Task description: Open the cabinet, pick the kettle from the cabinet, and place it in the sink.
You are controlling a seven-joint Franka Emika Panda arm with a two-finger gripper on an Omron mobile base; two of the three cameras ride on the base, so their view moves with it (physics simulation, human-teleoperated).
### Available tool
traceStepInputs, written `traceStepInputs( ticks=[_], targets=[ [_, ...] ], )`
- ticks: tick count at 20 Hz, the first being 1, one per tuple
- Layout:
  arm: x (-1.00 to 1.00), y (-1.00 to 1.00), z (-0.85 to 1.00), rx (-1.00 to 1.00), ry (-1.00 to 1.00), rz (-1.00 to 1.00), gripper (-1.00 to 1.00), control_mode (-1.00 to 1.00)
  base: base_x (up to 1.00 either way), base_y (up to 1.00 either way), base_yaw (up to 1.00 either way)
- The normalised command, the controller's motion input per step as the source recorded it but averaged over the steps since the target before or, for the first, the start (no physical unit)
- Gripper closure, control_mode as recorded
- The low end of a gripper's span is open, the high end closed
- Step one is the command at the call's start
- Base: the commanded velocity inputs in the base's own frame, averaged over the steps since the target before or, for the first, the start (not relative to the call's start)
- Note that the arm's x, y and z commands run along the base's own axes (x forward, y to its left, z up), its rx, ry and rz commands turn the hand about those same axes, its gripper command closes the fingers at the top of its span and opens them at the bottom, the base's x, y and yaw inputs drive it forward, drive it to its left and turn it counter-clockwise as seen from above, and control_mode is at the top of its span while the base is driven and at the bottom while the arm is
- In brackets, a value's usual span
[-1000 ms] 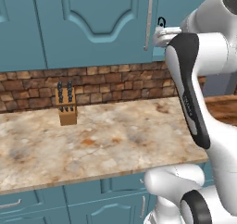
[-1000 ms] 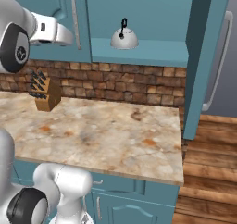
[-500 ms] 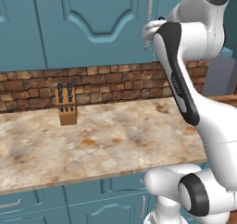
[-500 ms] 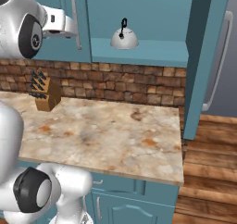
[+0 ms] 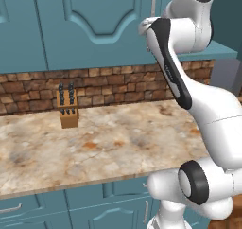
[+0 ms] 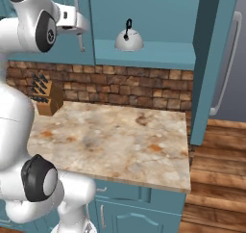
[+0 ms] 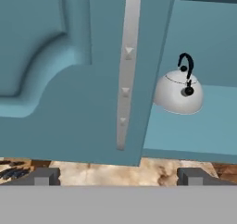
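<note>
Cabinet (image 6: 144,15), right door swung wide; kettle (image 6: 129,39) on its bare shelf (hand view: between 3 and 4 o'clock of the closed door's handle (image 7: 126,70)). Gripper (image 7: 118,176) jaws fully apart, holding nothing.

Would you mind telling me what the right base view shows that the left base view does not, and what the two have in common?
Right base view alone: the kettle sitting on the shelf of the cabinet, whose right door is swung open, the open hand near the left door's handle, and a wooden floor.

Left base view alone: the closed cabinet fronts further left and the drawer handle below the counter.

Both: the knife block, the marbled counter, the brick backsplash and the robot arm.
</note>
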Motion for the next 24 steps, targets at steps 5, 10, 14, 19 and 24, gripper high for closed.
traceStepInputs(
  ticks=[5,10,14,19,24],
  targets=[
    [0.61,0.0,0.0,0.0,0.0,0.0,-1.0,-1.0,0.0,0.0,0.0],
    [0.6,0.0,-0.02,0.0,0.0,0.0,-1.0,-1.0,0.0,0.0,0.0],
    [0.54,0.0,-0.08,0.0,0.0,0.0,-1.0,-1.0,0.0,0.0,0.0],
    [0.54,0.0,-0.08,0.0,0.0,0.0,-1.0,-1.0,0.0,0.0,0.0],
    [0.49,0.07,-0.1,0.0,0.0,0.0,1.0,-1.0,0.0,0.0,0.0]
  ],
)
